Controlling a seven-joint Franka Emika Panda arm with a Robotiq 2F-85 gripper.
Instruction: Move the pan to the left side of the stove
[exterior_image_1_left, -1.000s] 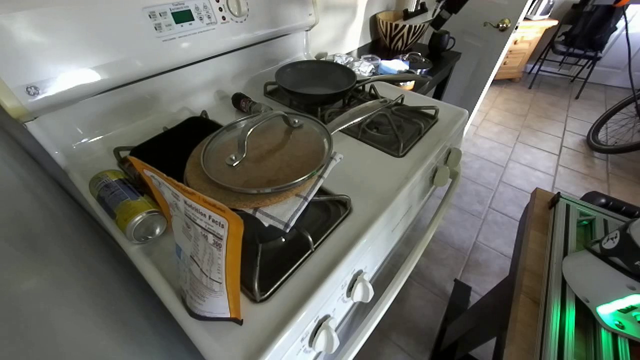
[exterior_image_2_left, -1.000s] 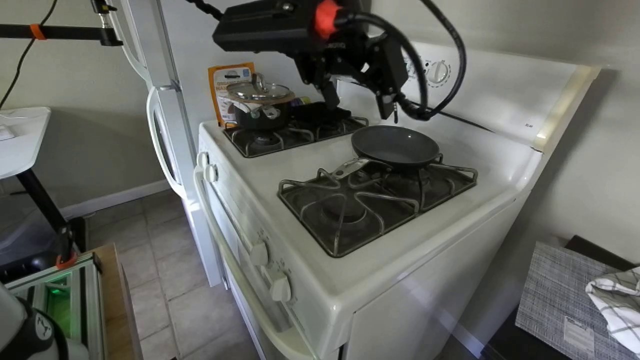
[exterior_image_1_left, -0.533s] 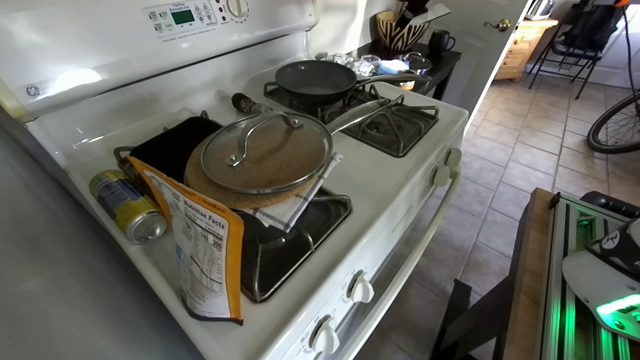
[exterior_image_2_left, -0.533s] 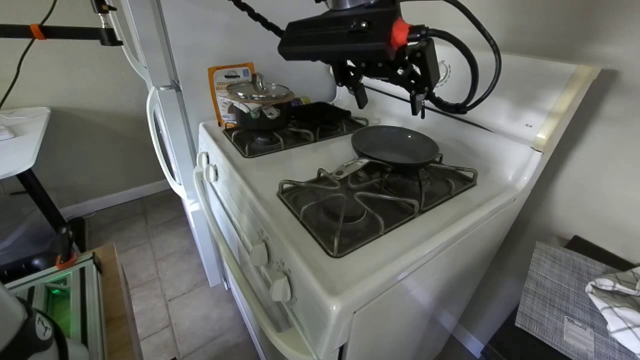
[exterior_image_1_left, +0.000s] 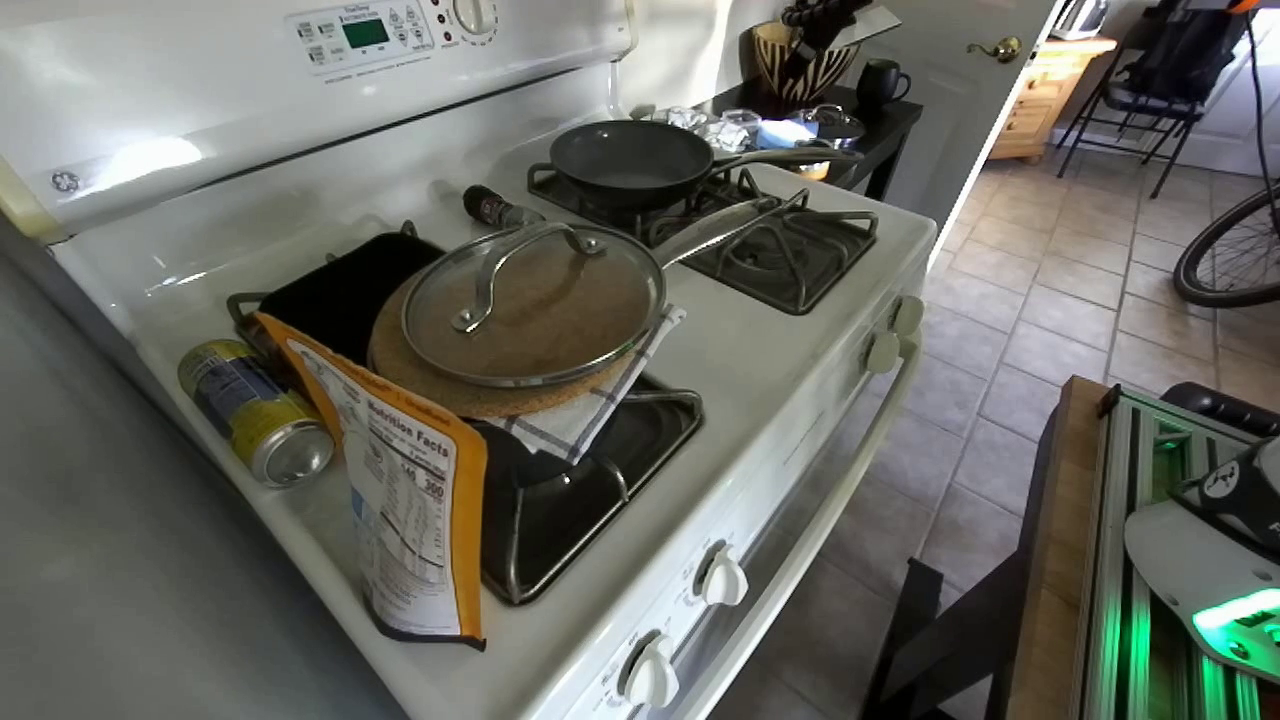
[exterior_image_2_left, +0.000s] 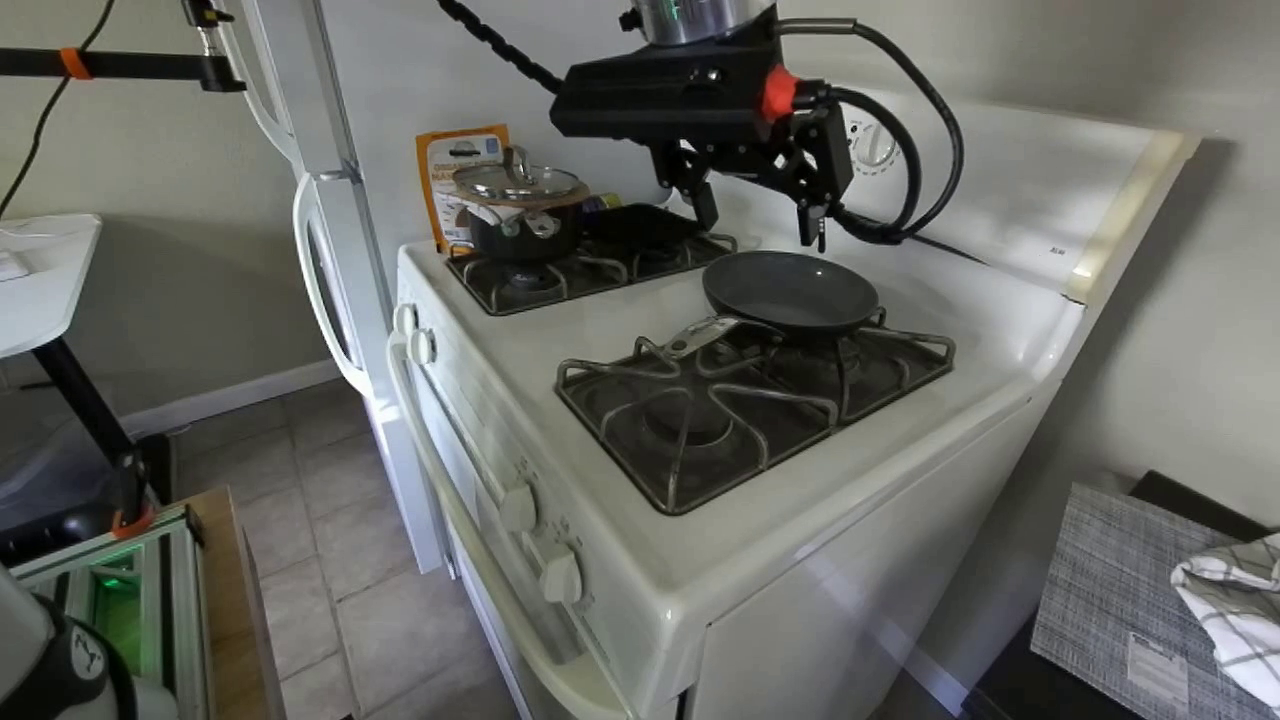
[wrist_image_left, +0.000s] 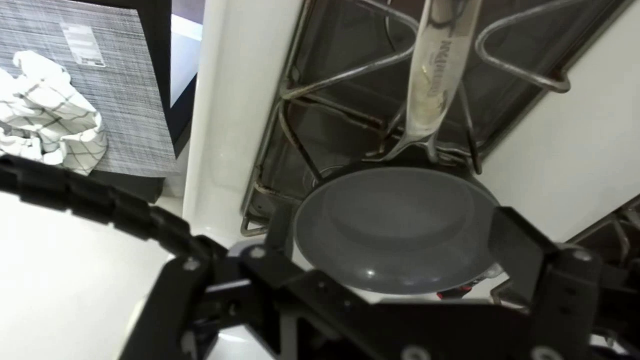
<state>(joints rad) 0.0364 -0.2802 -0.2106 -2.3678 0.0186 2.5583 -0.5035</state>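
The pan (exterior_image_1_left: 632, 165) is dark grey and sits flat on the right rear burner in both exterior views (exterior_image_2_left: 790, 290). Its metal handle (exterior_image_2_left: 700, 337) points to the stove's front. The stove (exterior_image_2_left: 600, 325) is white with black grates; its raised back panel shows in an exterior view (exterior_image_1_left: 220, 75). My gripper (exterior_image_2_left: 760, 225) is open and empty, above the pan and apart from it. In the wrist view my gripper (wrist_image_left: 395, 230) has its fingers wide apart, lined up with the two sides of the pan (wrist_image_left: 397, 205); the handle lies beyond, at the top.
A pot with a glass lid (exterior_image_1_left: 540, 300) on a cork mat and cloth stands on the left front burner. A black square pan (exterior_image_1_left: 350, 285) is behind it. An orange bag (exterior_image_1_left: 410, 490), a can (exterior_image_1_left: 255, 415) and a small bottle (exterior_image_1_left: 490, 205) are on the stove.
My gripper first moved right in an exterior view, toward above the pan. Then it shifted slightly back left and lower. The fingers stay open; the pan has not moved.
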